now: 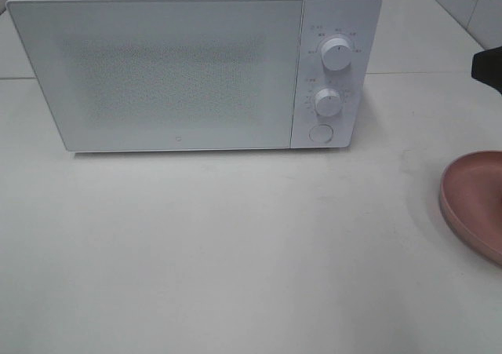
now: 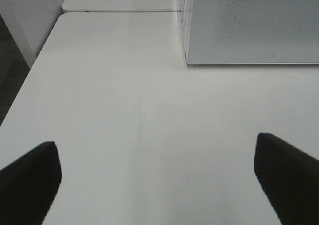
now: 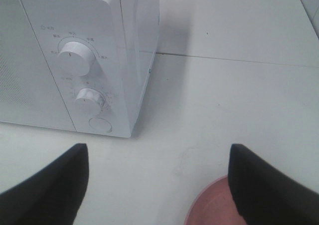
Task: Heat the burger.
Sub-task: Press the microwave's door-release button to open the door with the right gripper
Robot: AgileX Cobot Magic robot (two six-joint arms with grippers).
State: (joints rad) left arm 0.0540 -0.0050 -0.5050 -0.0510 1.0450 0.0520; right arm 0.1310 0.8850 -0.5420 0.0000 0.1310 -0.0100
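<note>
White table (image 1: 235, 252) holds one microwave (image 1: 180, 71), one plate (image 1: 474, 201).

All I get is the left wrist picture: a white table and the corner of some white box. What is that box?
Observer: A microwave with its door shut. Its right side carries an upper knob, a lower knob and a round button.
Operator: And the burger it should heat?
Observer: No view shows a burger. The high camera catches only part of a pink plate at the right edge of its picture, bare where visible.
Operator: Where is the other claw?
Observer: The right gripper hangs open over the table, facing the knobs. The plate's rim shows by one of its fingers.
</note>
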